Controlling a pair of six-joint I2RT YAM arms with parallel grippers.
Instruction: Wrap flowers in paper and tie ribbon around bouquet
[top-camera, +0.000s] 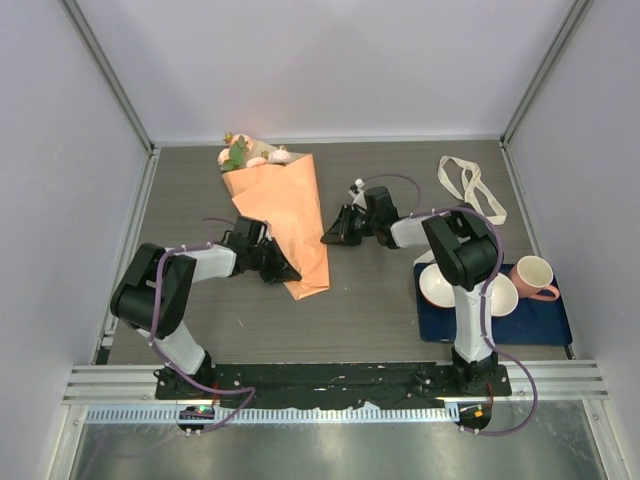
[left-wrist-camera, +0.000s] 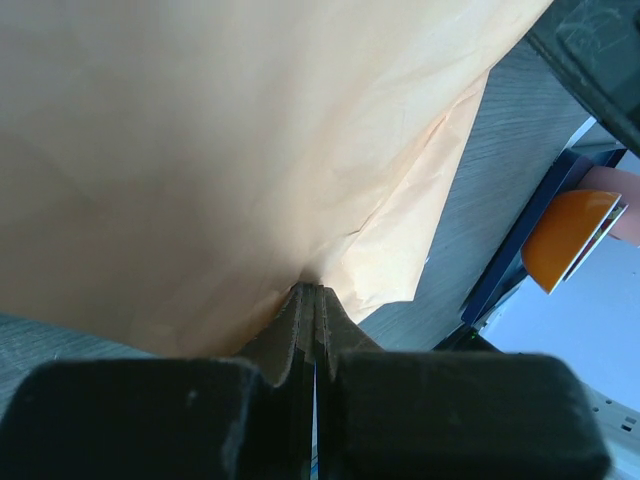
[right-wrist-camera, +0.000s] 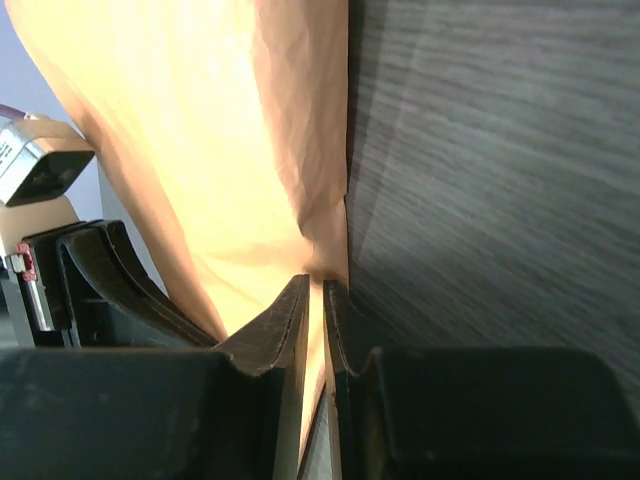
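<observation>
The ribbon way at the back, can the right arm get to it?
Probably yes. The ribbon lies on bare table on that arm's side, nothing on it, but the right gripper is at the paper edge now.

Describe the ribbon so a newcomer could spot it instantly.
Look to the table's far right corner, beyond the blue mat holding bowls and a mug. The ribbon lies there alone: a flat cream strip, loosely looped, unlike the rounded crockery.
</observation>
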